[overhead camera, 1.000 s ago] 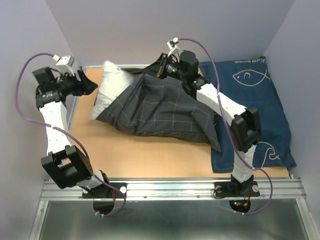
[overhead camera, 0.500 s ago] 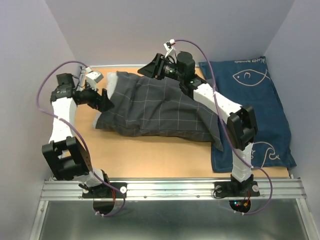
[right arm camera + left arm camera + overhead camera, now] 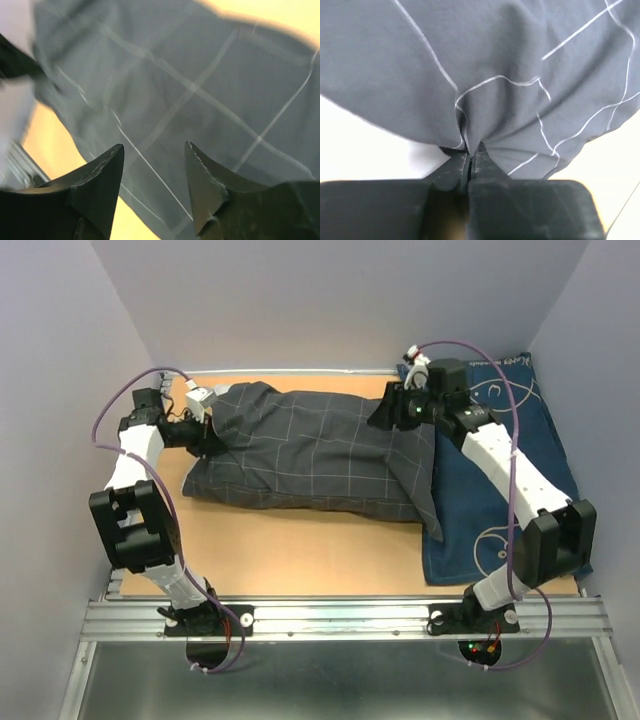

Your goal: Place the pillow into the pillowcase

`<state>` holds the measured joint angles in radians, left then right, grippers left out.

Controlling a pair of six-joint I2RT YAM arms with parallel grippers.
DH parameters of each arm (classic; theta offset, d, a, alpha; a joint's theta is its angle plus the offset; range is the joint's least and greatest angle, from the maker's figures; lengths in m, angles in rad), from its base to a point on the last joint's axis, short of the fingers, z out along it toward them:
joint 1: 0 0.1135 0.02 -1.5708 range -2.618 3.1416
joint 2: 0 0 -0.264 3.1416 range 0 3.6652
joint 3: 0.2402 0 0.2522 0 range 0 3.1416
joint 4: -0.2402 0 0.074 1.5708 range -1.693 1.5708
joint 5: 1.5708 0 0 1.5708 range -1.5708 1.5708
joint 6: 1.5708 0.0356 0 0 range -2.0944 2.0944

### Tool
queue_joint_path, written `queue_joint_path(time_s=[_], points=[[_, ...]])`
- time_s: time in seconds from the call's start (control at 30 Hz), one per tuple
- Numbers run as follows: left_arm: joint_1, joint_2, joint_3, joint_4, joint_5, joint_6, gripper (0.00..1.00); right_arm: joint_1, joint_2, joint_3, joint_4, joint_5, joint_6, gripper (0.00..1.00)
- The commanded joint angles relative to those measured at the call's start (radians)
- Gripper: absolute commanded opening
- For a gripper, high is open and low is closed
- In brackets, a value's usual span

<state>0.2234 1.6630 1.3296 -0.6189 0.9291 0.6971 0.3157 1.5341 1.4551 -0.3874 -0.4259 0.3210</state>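
Pillowcase [image 3: 320,455] laid lengthwise across the table [image 3: 300,550], plump along its whole length, right end draped onto the blue fish-print cloth [image 3: 520,440]. Pillow judged to be inside and almost fully covered, with only a strip of it visible at the left end. Left hand [image 3: 470,150] pinched tight on a fold of grey fabric at the left end of the case, fingers together. Right hand [image 3: 154,146] spread apart above the right part of the case, gripping nothing. Treat the fabric as thin, limp and light: expect bunching and sliding over the filling rather than pushing. Treat the filling as soft, bulky and springy, likely to creep out of a loose mouth. Take hold at the hem or a corner, on one layer only. Avoid pinching case and filling together. Open end at the left in these views.
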Motion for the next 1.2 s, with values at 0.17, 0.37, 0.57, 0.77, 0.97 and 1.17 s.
queue_joint_path(time_s=[0.17,0.37,0.57,0.77,0.97,1.17], points=[[0.227,-0.124,-0.122,0.113,-0.335,-0.131,0.0,0.037,0.243,-0.004,-0.206,0.104,-0.252,0.5],[0.208,-0.065,-0.202,0.041,-0.472,-0.096,0.0,0.036,0.585,0.39,-0.209,0.292,-0.351,0.49],[-0.195,0.02,-0.066,-0.026,-0.203,-0.126,0.0,0.022,0.935,1.136,-0.206,0.372,-0.468,0.56],[-0.565,-0.083,0.026,-0.028,-0.023,-0.035,0.37,0.011,0.754,0.974,-0.104,0.42,-0.517,0.81],[-0.561,-0.333,0.036,-0.002,-0.057,-0.089,0.75,-0.004,0.292,0.445,-0.107,0.271,-0.508,0.91],[-0.269,-0.46,-0.061,0.148,-0.244,-0.122,0.94,0.044,-0.106,0.065,-0.229,-0.046,-0.453,0.98]])
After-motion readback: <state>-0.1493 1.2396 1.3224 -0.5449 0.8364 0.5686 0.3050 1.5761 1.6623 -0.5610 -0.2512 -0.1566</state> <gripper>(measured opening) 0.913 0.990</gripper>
